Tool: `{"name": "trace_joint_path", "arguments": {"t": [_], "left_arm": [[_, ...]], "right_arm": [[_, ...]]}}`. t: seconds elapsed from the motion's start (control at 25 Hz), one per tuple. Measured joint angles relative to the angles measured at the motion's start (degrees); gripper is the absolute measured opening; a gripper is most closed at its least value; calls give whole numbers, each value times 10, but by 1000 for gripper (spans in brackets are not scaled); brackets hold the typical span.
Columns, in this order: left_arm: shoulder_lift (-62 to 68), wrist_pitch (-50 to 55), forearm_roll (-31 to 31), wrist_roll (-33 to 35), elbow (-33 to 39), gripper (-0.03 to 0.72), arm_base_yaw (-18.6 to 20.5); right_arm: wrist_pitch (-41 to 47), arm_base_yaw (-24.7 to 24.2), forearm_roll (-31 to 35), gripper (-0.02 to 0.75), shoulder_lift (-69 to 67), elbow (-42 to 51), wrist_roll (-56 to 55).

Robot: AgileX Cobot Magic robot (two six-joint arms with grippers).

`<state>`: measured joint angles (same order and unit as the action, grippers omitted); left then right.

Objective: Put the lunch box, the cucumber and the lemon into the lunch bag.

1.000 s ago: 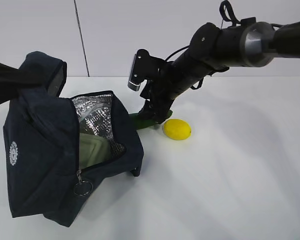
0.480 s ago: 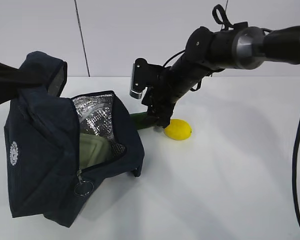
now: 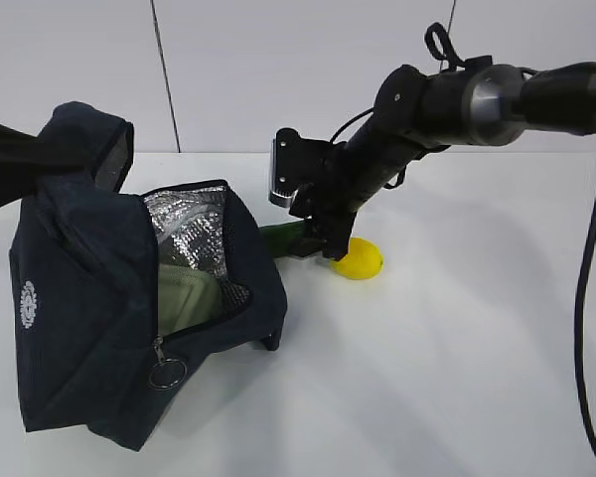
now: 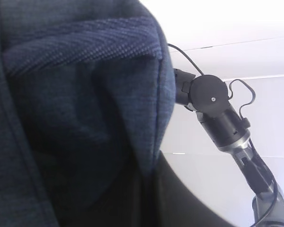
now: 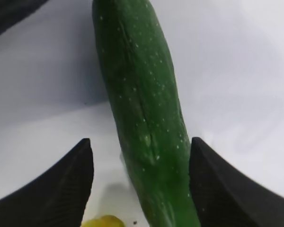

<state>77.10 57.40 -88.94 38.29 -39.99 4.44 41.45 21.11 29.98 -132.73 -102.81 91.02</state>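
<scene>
I have the right pincer [image 5: 139, 189] down over the cucumber [image 5: 142, 113], jaws standing apart on either side of it. In the wrist view the right jaw looks to be touching the cucumber's flank while the left one is well clear, so I don't count this as a grip yet. To do it well I would centre the jaws across the cucumber, close squarely on its middle so the smooth skin doesn't roll out, and keep away from the lemon [image 3: 359, 258], which lies just beside the cucumber on the side away from the lunch bag [image 3: 99, 298].

The cucumber lies on the tabletop [image 3: 427, 378] with one end next to the lunch bag. The bag's mouth gapes toward the cucumber, showing foil lining and the pale green lid of the lunch box [image 3: 184, 298] already inside. My left pincer itself is partly visible; it is shut, apparently pinching the bag's raised flap, since dark navy fabric fills its wrist view.

The tabletop is plain white and smooth, so the cucumber may skid if nudged. Behind the bag stands a bare pale wall with one thin vertical seam.
</scene>
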Motion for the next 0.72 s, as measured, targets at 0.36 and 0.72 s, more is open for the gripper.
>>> {"name": "trace_joint_path", "arguments": {"t": [0.36,0.72], "left_arm": [[0,0,-3,0,0,-7,0],[0,0,-5,0,0,-7,0]], "right_arm": [[5,-18,27,489,-16,-25,11],[49,-18,38,488,-36,-62,14]]}}
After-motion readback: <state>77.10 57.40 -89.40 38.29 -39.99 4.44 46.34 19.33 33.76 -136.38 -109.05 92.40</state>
